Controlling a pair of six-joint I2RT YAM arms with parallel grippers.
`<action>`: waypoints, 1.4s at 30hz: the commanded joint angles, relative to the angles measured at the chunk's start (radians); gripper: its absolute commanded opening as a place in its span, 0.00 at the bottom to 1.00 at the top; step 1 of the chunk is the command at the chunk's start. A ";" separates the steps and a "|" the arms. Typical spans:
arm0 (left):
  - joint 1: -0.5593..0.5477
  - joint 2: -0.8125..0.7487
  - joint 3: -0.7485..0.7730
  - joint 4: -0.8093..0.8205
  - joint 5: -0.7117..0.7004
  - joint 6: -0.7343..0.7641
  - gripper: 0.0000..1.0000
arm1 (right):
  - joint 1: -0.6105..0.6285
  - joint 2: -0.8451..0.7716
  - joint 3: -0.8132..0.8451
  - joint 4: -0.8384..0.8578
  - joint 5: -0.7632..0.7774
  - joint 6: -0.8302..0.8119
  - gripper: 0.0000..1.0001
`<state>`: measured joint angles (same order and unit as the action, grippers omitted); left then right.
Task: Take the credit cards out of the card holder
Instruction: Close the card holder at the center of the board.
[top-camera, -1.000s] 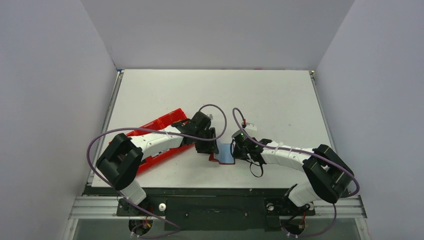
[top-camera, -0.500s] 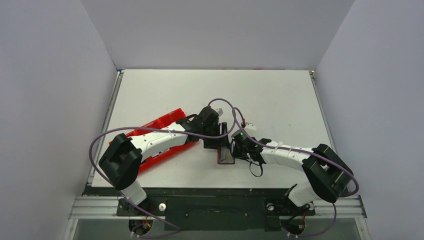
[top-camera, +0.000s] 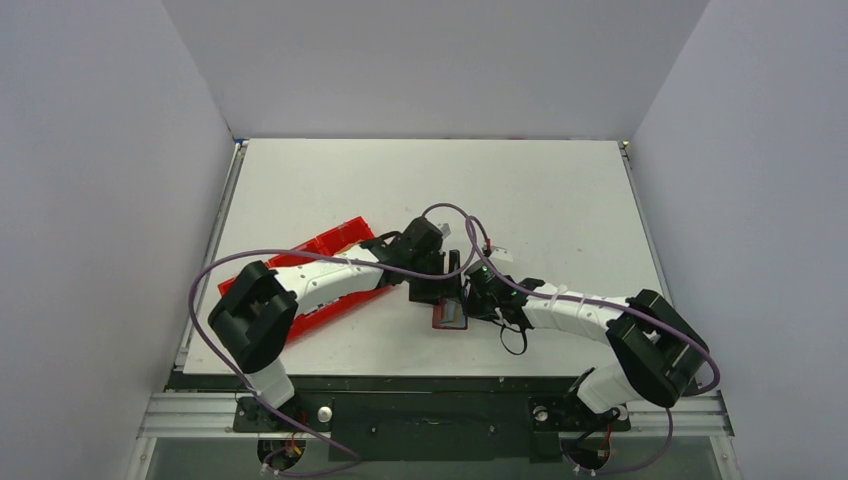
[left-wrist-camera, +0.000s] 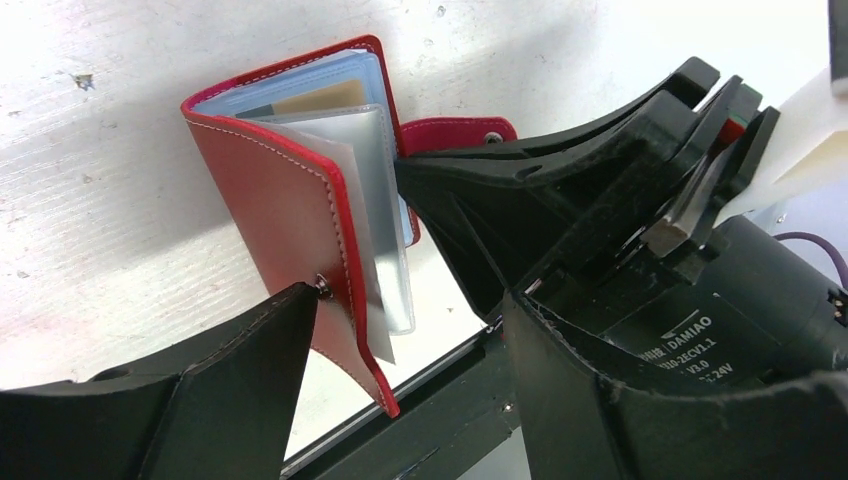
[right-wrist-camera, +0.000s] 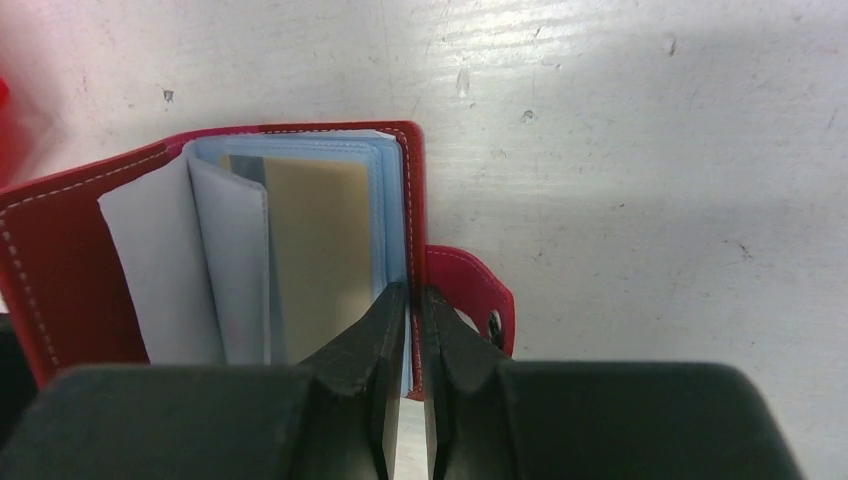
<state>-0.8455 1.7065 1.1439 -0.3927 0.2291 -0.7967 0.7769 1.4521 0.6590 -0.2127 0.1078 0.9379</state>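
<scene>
Showing wrist-side only: credit card (right-wrist-camera: 320, 240)

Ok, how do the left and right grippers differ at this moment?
The left gripper stands with jaws spread wide; the right gripper has its jaws nearly together. The right gripper pinches the strap-side edge of the card holder; the left gripper clamps nothing, the holder's raised cover only standing by one finger. Both sit low at the half-open card holder, where a gold credit card shows in a pocket.

Dark-red card holder (right-wrist-camera: 60, 270) half-open, tan credit card (right-wrist-camera: 320, 250) pocketed
</scene>
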 joint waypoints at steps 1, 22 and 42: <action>-0.007 0.018 0.045 0.059 0.038 -0.009 0.67 | -0.005 -0.048 -0.023 0.024 -0.042 0.015 0.09; -0.006 0.033 0.086 0.069 0.059 -0.035 0.68 | -0.021 -0.286 -0.018 -0.144 0.061 0.025 0.20; -0.006 0.187 0.022 0.176 0.073 -0.071 0.68 | -0.020 -0.451 -0.014 -0.261 0.143 0.046 0.24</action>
<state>-0.8455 1.8748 1.1774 -0.2638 0.3054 -0.8650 0.7589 1.0210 0.6220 -0.4603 0.2123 0.9779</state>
